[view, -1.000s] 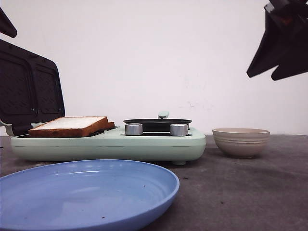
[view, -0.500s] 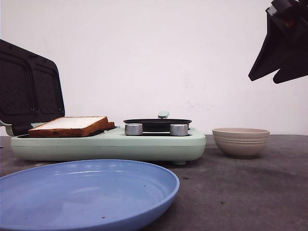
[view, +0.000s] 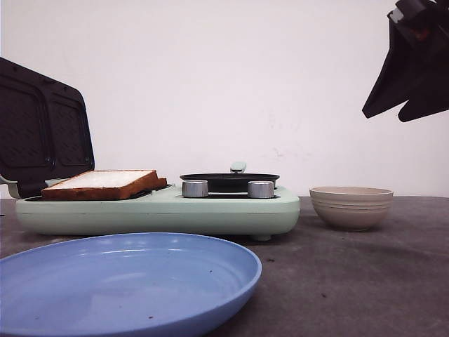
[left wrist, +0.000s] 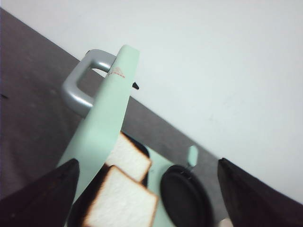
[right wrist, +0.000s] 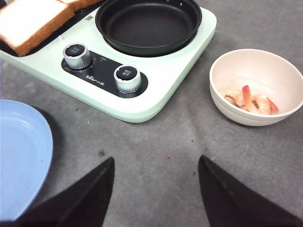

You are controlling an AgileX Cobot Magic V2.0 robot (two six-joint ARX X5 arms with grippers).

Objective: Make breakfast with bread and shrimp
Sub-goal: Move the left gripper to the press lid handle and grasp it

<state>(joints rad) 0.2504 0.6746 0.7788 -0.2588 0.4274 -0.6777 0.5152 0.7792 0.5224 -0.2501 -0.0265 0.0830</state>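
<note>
Right tool (right wrist: 156, 189): raised well above the tabletop (right wrist: 156, 137), fingers spread apart, nothing between them. In the front view it sits high at the right edge (view: 414, 60).

Left tool (left wrist: 147, 198): fingers likewise spread and empty. It hangs above the raised lid (left wrist: 102, 127) of the green cooker, near the lid's grey handle (left wrist: 78, 85).

Bread (left wrist: 124, 191): two slices lie side by side on the left-hand grill plate, slightly overlapping, flat, crust edges browned. From the front only the near slice shows clearly (view: 102, 184).

Governing relation: the bowl (right wrist: 255, 87) holding the shrimp (right wrist: 248, 99) stands on the tabletop just beside the right end of the cooker, ahead of the right tool and off to its right. The empty black pan (right wrist: 147, 23) lies ahead and left of that bowl. The right arm is clearly the nearer to both; the left arm is nearer the bread and lid.

Judgement: shrimp not yet transferred; blue plate (view: 126, 281) empty.
</note>
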